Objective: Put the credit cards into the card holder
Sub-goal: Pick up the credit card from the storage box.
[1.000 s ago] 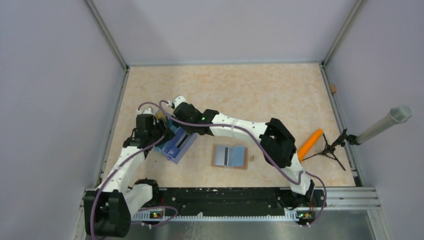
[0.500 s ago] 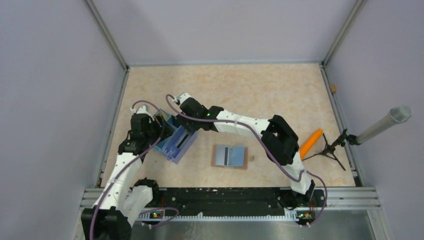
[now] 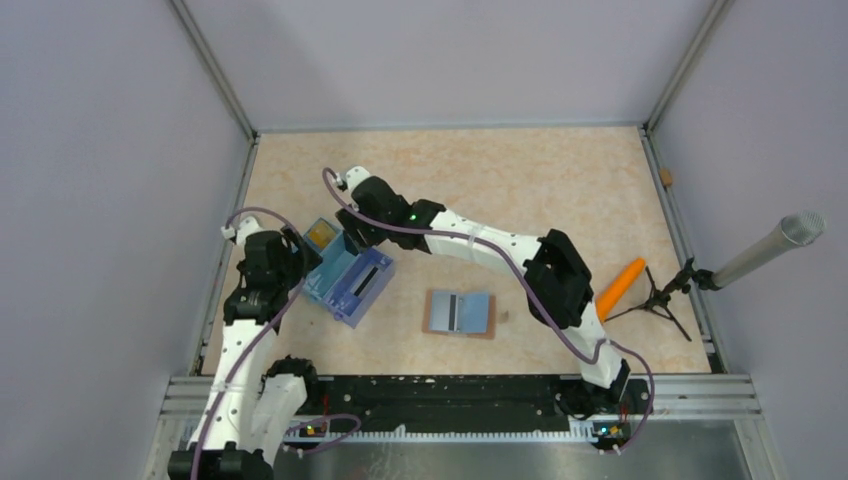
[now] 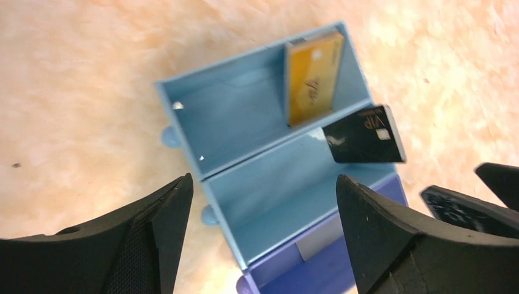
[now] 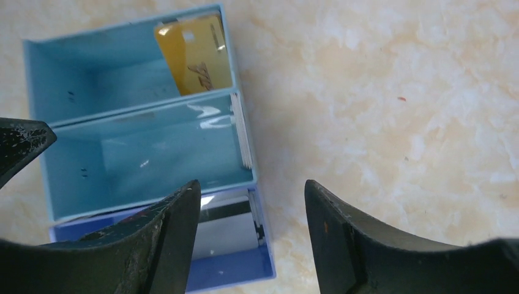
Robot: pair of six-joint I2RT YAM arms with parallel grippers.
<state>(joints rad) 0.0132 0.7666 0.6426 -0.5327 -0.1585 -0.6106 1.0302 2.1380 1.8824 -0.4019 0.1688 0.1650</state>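
Observation:
The brown card holder [image 3: 431, 312] lies open at mid-table with a light blue credit card [image 3: 470, 311] lying on it. A blue divided box [image 3: 350, 278] stands to its left. A yellow-gold card [image 4: 312, 76] [image 5: 196, 54] [image 3: 320, 234] leans in the box's end compartment. A black card [image 4: 365, 135] stands in the middle compartment, and a striped card [image 5: 229, 225] lies in the dark blue part. My left gripper [image 4: 263, 180] [image 3: 296, 262] hangs open over the box's left side. My right gripper [image 5: 252, 184] [image 3: 352, 238] is open above the box's far edge. Neither holds anything.
An orange carrot-shaped object [image 3: 620, 284] lies at the right beside a small tripod [image 3: 660, 298] that carries a microphone [image 3: 770, 245]. Grey walls close the table in on three sides. A metal rail [image 3: 460, 392] runs along the near edge.
My left gripper has opened wide and drawn back to the left off the box. My right gripper has lifted toward the far side. The yellow-gold card now shows from above.

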